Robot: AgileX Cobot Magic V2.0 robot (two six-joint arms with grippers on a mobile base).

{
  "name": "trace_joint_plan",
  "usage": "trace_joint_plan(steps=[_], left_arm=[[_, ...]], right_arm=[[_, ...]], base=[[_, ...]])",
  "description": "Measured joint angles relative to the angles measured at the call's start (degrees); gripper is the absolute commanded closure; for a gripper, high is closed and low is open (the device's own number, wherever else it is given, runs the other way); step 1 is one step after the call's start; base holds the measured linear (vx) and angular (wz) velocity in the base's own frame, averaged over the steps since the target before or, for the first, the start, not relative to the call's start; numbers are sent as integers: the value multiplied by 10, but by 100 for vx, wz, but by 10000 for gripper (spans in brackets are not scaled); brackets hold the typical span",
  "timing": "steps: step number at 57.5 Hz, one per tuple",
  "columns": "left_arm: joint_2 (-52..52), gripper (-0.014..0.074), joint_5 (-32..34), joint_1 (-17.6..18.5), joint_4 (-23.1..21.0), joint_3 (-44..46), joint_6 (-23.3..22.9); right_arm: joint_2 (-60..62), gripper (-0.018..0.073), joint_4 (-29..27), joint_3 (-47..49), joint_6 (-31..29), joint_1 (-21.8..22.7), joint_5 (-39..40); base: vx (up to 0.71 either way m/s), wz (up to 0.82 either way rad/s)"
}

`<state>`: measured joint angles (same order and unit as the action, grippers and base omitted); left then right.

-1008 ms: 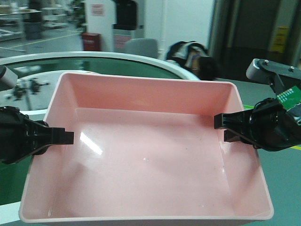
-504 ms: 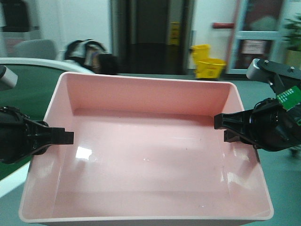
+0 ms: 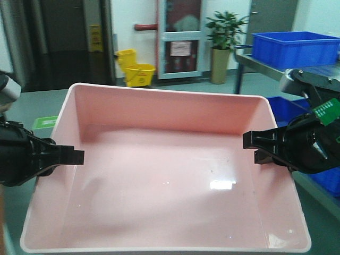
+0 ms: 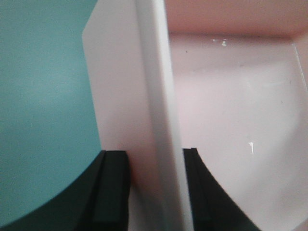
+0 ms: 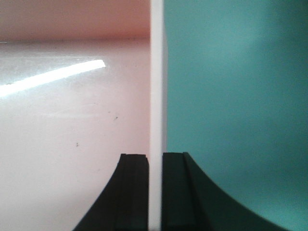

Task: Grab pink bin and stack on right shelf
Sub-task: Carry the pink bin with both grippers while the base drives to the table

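The pink bin [image 3: 164, 180] fills the front view, held up in the air between both arms. My left gripper [image 3: 74, 155] is shut on its left wall, one jaw inside and one outside, as the left wrist view [image 4: 155, 156] shows on the bin's rim [image 4: 159, 96]. My right gripper [image 3: 252, 146] is shut on the right wall; in the right wrist view [image 5: 155, 156] the jaws pinch the thin white rim [image 5: 156, 72]. The bin is empty. The right shelf, the metal rack with blue crates, is partly in view.
A blue ribbed crate [image 3: 295, 49] stands on a silver metal rack [image 3: 245, 57] at the right, with another blue crate [image 3: 287, 109] lower down. A yellow mop bucket [image 3: 135, 69], a potted plant [image 3: 223, 45] and a door stand at the back. Green floor lies below.
The background has swept to the left: the green round table and chair went out of view, and the blue crates and rack came in at the right. The bin and both grips look unchanged.
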<state>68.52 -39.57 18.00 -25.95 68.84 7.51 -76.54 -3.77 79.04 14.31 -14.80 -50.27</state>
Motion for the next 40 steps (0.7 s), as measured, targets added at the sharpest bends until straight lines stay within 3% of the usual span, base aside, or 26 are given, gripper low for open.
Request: trace_joint_plan(steps=[20, 40], left_arm=[[0, 601, 0, 0, -1, 0, 0], [0, 601, 0, 0, -1, 0, 0]], right_arm=[[0, 568, 0, 0, 0, 0, -2], [0, 568, 0, 0, 0, 0, -4]], base=[[25, -38], [32, -12]])
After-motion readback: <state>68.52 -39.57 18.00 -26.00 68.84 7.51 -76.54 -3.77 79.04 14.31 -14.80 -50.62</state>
